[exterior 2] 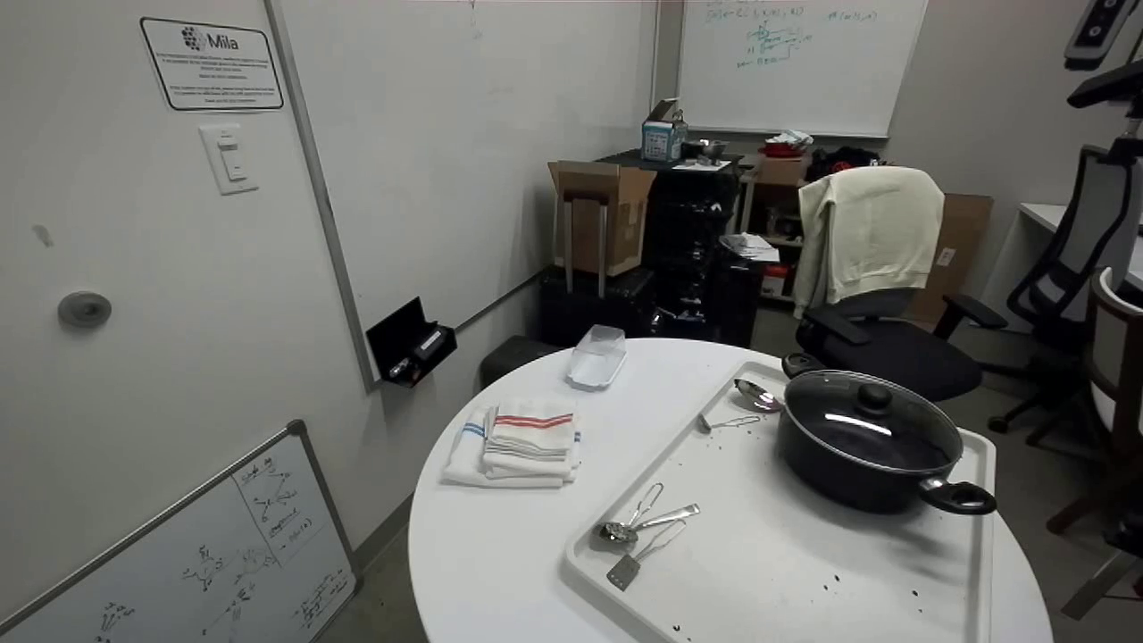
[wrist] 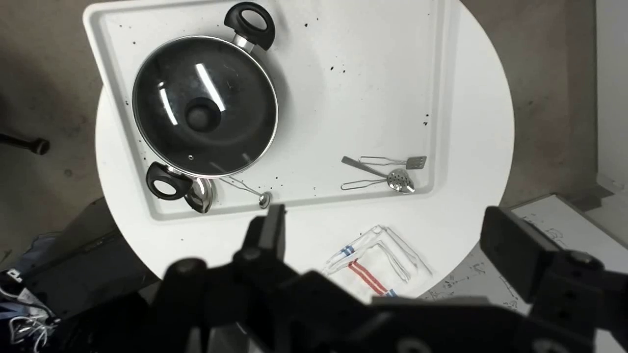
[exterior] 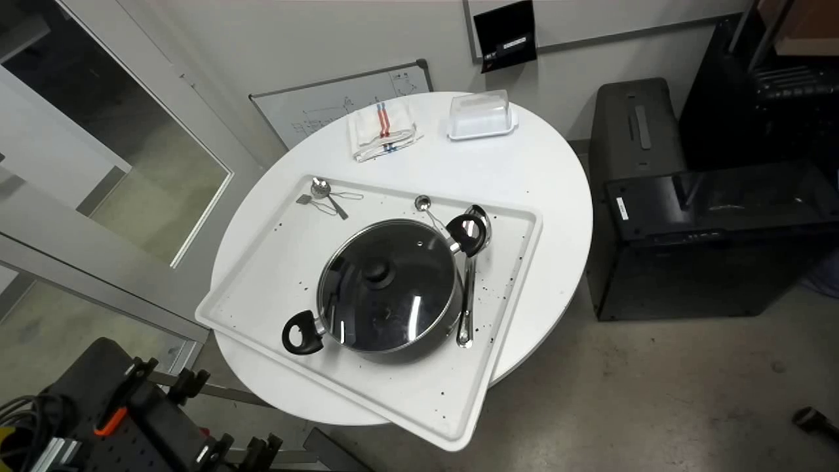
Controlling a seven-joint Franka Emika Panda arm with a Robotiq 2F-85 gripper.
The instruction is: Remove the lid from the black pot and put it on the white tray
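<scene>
The round glass lid (exterior: 400, 295) sits on the black pot (exterior: 409, 354), its dark knob up. In an exterior view, the lid (exterior 2: 866, 424) and pot (exterior 2: 844, 482) stand upright. In the wrist view, the lid (wrist: 230, 113) is at upper left and hides most of the pot, with the pot's two handles (wrist: 251, 27) showing. The pot stands on the white tray (exterior: 262, 269), which also shows in an exterior view (exterior 2: 759, 554) and the wrist view (wrist: 353, 98). My gripper (wrist: 383, 213) is open with nothing between its fingers, high above the table. It shows in only one exterior view.
Metal utensils lie on the tray: a slotted spoon (wrist: 400, 180), a small turner (wrist: 416, 162), a small ladle (wrist: 265, 199) and a large spoon (exterior: 466, 308) beside the pot. Folded towels (exterior: 383, 128) and a clear-covered dish (exterior: 482, 117) stand on the round white table (exterior: 557, 196).
</scene>
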